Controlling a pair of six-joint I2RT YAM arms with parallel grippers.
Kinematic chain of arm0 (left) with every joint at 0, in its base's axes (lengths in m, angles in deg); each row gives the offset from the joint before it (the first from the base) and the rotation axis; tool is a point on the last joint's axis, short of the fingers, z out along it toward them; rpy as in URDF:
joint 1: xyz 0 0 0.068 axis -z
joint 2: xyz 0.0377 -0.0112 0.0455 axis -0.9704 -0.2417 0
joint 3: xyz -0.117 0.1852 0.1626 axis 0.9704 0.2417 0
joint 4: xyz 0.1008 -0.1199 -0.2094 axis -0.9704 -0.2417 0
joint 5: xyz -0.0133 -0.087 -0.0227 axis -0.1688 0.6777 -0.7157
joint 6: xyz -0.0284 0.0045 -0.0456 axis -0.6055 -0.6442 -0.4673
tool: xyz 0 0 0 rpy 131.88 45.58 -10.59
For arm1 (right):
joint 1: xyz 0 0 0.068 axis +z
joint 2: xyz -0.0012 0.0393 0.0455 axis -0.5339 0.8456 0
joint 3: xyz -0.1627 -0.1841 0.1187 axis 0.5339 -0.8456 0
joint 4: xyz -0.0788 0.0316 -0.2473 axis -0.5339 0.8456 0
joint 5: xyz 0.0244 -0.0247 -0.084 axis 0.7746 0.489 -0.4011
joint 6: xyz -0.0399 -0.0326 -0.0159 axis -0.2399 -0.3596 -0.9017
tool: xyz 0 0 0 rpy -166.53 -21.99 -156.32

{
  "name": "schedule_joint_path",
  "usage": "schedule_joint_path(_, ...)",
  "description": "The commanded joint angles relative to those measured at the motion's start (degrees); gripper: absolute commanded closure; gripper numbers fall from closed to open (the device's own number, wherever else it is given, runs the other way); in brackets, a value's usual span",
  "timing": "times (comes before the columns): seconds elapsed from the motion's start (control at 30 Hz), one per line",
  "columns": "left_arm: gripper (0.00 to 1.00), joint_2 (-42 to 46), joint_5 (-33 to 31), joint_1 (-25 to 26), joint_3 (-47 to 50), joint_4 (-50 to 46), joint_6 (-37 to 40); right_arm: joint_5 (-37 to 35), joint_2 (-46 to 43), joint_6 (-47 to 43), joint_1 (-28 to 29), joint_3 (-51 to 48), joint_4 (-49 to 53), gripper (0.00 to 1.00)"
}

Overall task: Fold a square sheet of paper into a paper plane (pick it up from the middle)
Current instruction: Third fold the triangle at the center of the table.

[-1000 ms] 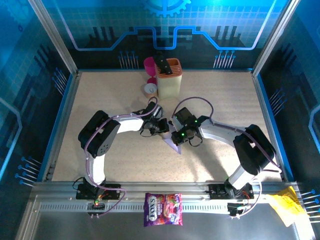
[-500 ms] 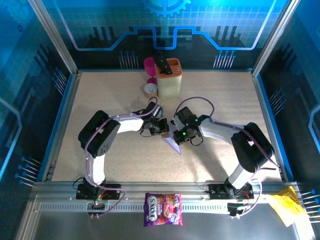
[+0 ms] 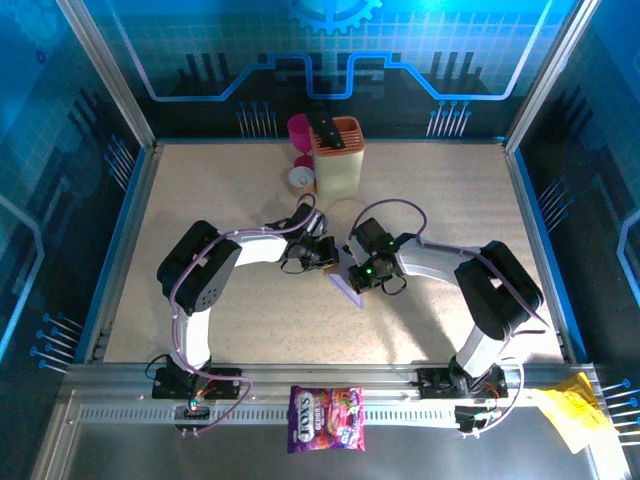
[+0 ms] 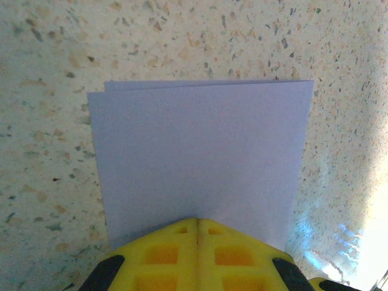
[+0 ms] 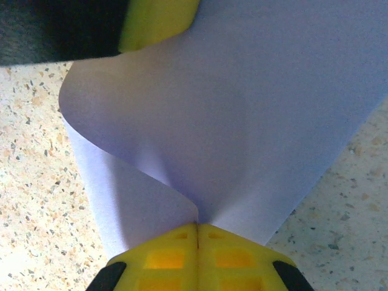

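L jaws & R jaws both clamped on lilac paper [image 4: 200,157], prob. folded double.

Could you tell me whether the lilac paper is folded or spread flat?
Folded over: the sheet of paper shows two stacked edges in the left wrist view.

Paper [image 4: 200,157] edge behind left gripper [image 4: 198,223]

Grippers: two (left gripper [image 4: 197,223], right gripper [image 5: 197,228])
Square sheet of paper [image 4: 200,151]: one
Sweets bag [image 3: 326,418]: one
Yellow crumpled paper [image 3: 570,410]: one
Cream container [image 3: 338,172]: one
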Motion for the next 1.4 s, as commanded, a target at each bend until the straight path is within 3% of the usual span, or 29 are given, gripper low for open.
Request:
schedule_joint_path(0.0, 1.0, -2.41, -0.76, -0.12, 0.51, -2.78, 1.24, 0.08, 0.35, 0.64, -0.87, -0.57, -0.26, 1.0)
schedule_joint_path(0.87, 1.0, -3.27, -0.5, -0.12, 1.05, -2.16, 0.97, 1.23, -3.41, 1.86, -1.65, -0.27, 0.26, 1.0)
schedule_joint_path(1.37, 1.0, -3.24, -0.41, -0.12, 1.33, -1.91, 0.89, 1.13, -0.23, 1.78, -2.59, -1.62, -1.49, 1.0)
